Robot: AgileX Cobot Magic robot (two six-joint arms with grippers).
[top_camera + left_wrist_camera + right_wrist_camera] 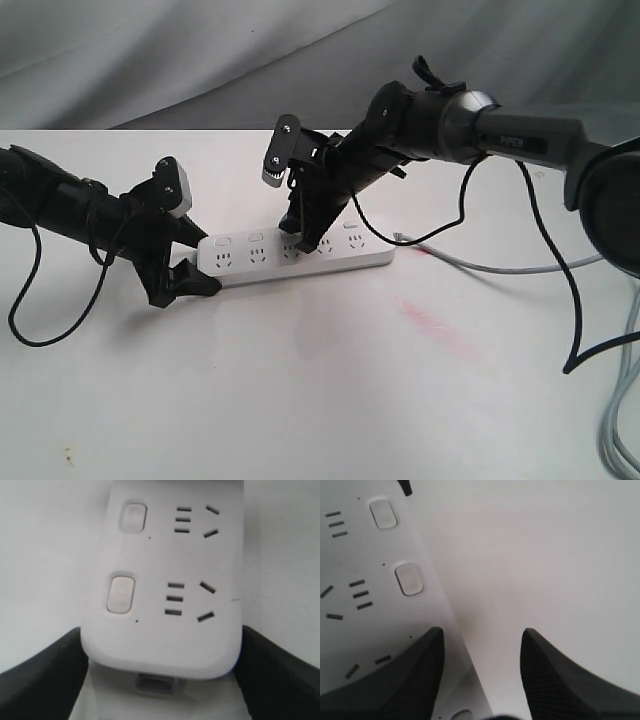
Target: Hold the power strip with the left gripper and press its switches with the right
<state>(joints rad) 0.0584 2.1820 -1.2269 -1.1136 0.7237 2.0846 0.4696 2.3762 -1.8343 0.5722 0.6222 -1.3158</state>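
On the table (pixel 300 400), rounded power strip (pixel 240 262) pinched in left fingers (pixel 40 680), right fingers (pixel 570 680) spread.

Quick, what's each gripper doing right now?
Left gripper: closed on the power strip, at its end.
Right gripper: open, holding nothing, one finger over the power strip.

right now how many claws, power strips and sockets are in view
claws: 2, the left claw and the right claw
power strip: 1
sockets: 5
total: 8
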